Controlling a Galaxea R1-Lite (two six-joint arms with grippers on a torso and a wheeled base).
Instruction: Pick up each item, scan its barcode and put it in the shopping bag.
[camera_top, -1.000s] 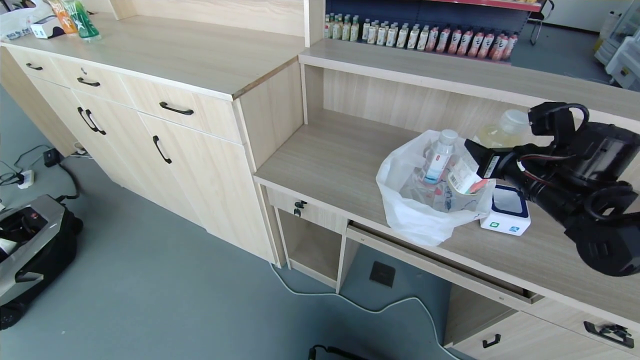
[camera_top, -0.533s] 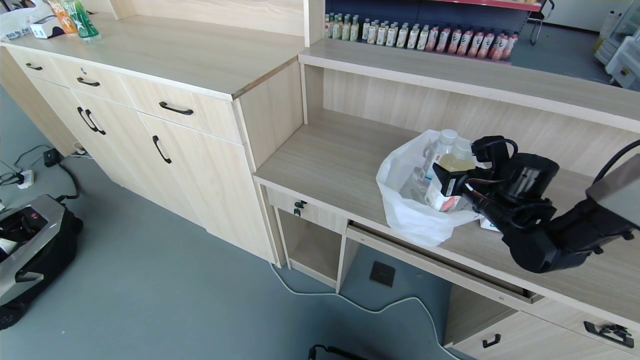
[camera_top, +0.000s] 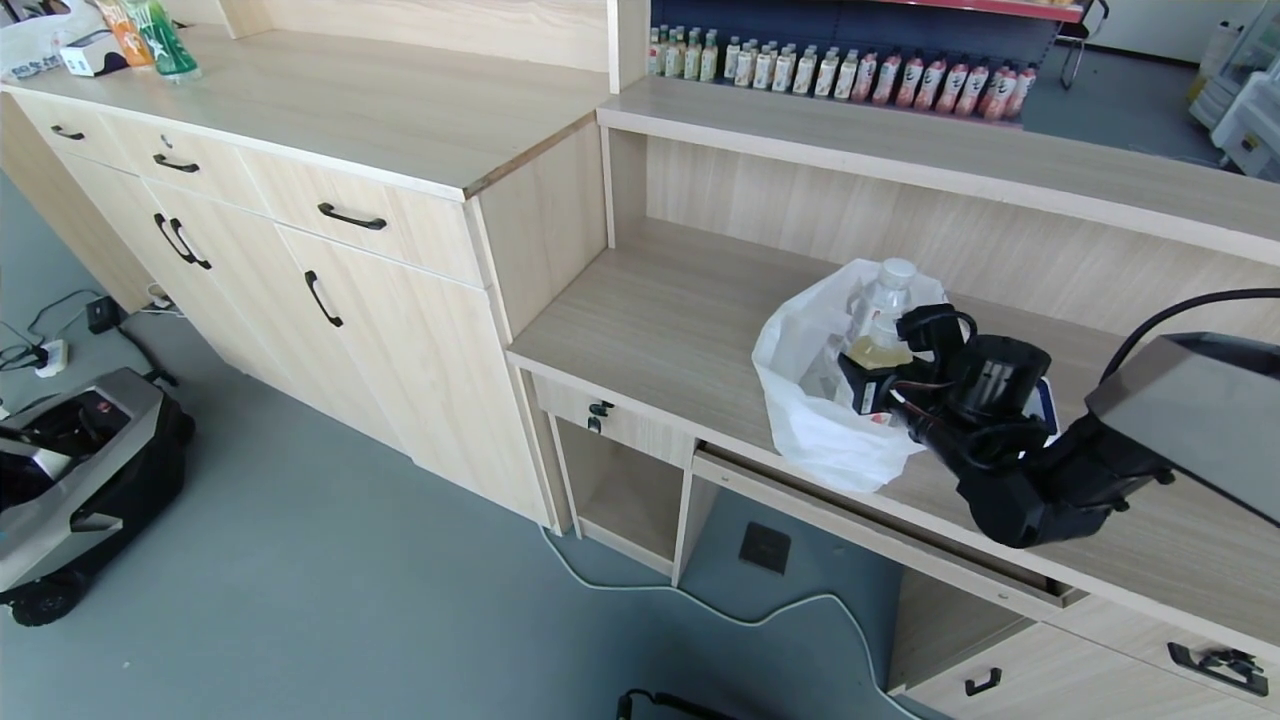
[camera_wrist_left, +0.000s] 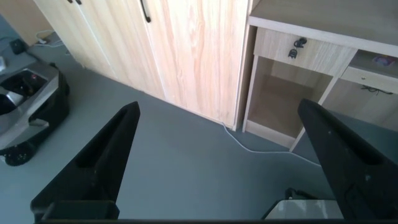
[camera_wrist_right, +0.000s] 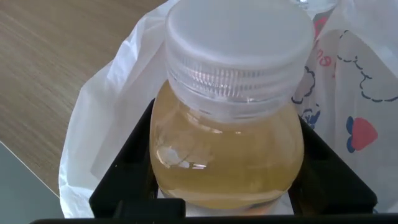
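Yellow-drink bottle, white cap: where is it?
Head view, right side: yellow-drink bottle held by the right gripper at the white plastic shopping bag's mouth, beside a clear bottle.

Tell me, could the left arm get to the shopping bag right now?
Probably not. The left gripper points down at the floor, aside of the counter where the bag sits, and the right gripper holds a bottle at the bag's mouth.

The bottle is glossy clear plastic, the shopping bag thin plastic, the counter matt wood.
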